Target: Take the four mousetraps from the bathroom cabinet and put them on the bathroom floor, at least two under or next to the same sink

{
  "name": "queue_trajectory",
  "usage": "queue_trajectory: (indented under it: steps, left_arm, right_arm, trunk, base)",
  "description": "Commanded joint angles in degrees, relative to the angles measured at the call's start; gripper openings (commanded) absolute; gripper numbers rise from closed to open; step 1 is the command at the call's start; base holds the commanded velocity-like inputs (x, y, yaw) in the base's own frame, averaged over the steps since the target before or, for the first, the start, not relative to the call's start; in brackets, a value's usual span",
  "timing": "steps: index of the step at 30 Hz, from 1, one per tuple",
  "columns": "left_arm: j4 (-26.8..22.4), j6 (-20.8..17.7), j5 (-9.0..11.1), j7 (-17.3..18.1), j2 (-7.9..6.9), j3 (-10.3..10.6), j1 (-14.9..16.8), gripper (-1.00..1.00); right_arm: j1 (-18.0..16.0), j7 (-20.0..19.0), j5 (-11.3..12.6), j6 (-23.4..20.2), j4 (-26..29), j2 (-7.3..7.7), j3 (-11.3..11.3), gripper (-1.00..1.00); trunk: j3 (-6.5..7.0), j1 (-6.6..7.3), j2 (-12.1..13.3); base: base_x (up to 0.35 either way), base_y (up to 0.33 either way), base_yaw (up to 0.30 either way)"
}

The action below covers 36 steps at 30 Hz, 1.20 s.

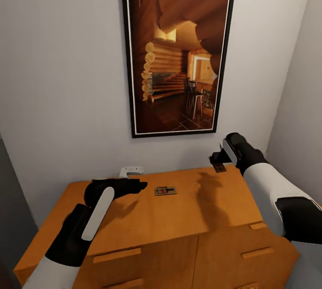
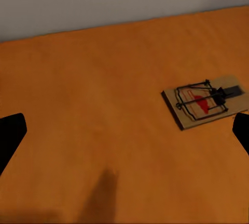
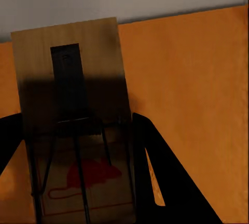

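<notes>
Head view: the left gripper hovers over the cabinet top, fingers spread wide and empty, a mousetrap lying flat just beyond its tips. Farther along, above the cabinet's back edge, the right gripper clamps a second trap (red mark visible).

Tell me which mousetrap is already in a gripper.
The mousetrap between the right gripper's fingers, lifted above the cabinet top near its back right. The other mousetrap lies flat, ungripped, mid-top.
</notes>
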<state>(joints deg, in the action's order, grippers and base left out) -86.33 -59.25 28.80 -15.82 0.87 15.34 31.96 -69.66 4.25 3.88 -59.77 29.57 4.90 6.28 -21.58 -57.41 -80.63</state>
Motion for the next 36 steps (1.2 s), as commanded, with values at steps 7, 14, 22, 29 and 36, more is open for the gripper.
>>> queue_trajectory:
  steps: [7,14,22,29,36]
  left_arm:
    - [0.44,-0.21,-7.35,-0.53,1.98,0.04,1.19,1.0]
    - [4.25,-0.5,-11.64,-0.2,2.54,0.16,7.59,1.0]
    - [20.72,-0.46,-12.46,0.11,3.93,0.37,19.89,1.0]
    - [29.74,-0.06,-12.79,0.33,6.51,0.39,25.07,1.0]
    - [31.07,0.1,-12.8,1.04,7.01,0.5,25.94,1.0]
  right_arm:
    - [-0.04,0.5,0.58,-0.23,0.05,0.72,0.4,-1.0]
    - [-0.04,0.5,0.58,-0.23,0.2,1.12,0.42,-1.0]
    - [-0.04,0.56,0.52,-0.23,0.3,1.18,0.48,-1.0]
    - [-0.04,0.53,0.51,-0.23,0.31,1.29,0.49,-1.0]
    - [-0.04,0.5,0.34,-0.23,0.33,1.27,0.56,-1.0]
  trunk:
    - [0.18,0.0,-0.04]
    - [0.22,0.0,-0.04]
    - [0.22,0.0,-0.04]
    - [0.22,0.0,-0.04]
    - [0.33,0.0,-0.04]
  base:
    - [0.0,0.0,-0.147]
    - [0.0,0.0,-0.018]
    - [0.0,0.0,-0.002]
    - [0.0,0.0,-0.001]
    - [0.0,0.0,-0.153]
